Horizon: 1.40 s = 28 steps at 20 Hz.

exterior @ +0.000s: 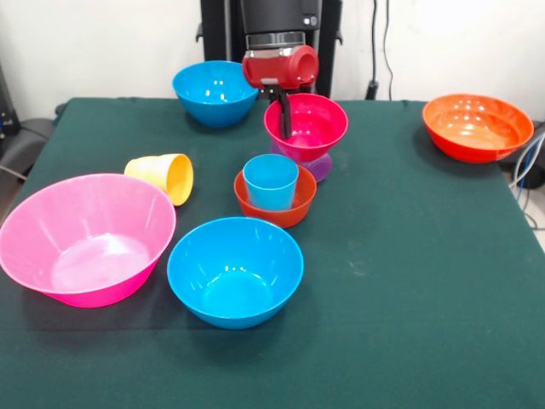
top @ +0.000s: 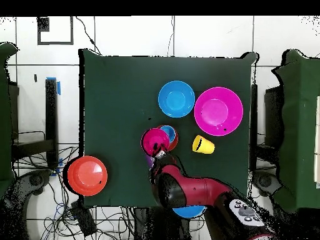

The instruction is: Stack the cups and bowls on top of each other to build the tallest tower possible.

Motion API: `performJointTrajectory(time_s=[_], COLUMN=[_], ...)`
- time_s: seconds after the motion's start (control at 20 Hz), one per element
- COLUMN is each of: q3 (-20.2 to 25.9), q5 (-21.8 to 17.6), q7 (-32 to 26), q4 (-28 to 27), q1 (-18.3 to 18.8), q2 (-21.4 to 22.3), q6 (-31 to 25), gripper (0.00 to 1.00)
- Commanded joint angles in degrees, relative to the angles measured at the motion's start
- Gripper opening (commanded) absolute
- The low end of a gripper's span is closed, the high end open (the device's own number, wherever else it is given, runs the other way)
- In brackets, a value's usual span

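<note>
Arm (top: 194,190): glossy red rounded shell, black joint sections, grey button panel; gripper (exterior: 282,115): slim black fingers.

The table (exterior: 409,281) is seen from across it, facing the pedestal (exterior: 272,25) at close range. It is also viewed straight down from high above. The tabletop is shared by the 2 views.

On the table (exterior: 409,281), 1 cup (exterior: 271,181) stands inside a small bowl (exterior: 274,200). Behind it, the gripper holds another bowl (exterior: 306,126) near a cup (exterior: 318,167). A tipped cup (exterior: 163,176) lies left.
</note>
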<state>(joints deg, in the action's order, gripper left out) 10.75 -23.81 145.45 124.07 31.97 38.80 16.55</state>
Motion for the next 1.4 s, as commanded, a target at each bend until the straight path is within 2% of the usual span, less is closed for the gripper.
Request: performJointTrajectory(time_s=[0.05,0.45,0.7,0.9,1.2,1.4], q3=[1.98,1.12,2.02,1.18,3.12,2.78], q5=[2.04,-1.09,-0.2,-0.21,-0.63,-1.13], q7=[3.77,2.28,2.59,1.83,1.39,0.8], q4=[-2.52,-4.93,-4.29,-5.34,-5.22,-6.02], q1=[-1.95,-2.07,-1.64,-2.58,-0.86,-0.79], q2=[0.18,-0.99,-0.02,0.59,1.43,1.6], q6=[-5.19,-0.26,-2.86,-2.82,-5.5,-5.4], gripper=[0.0,0.0,0.0,0.0,0.0,0.0])
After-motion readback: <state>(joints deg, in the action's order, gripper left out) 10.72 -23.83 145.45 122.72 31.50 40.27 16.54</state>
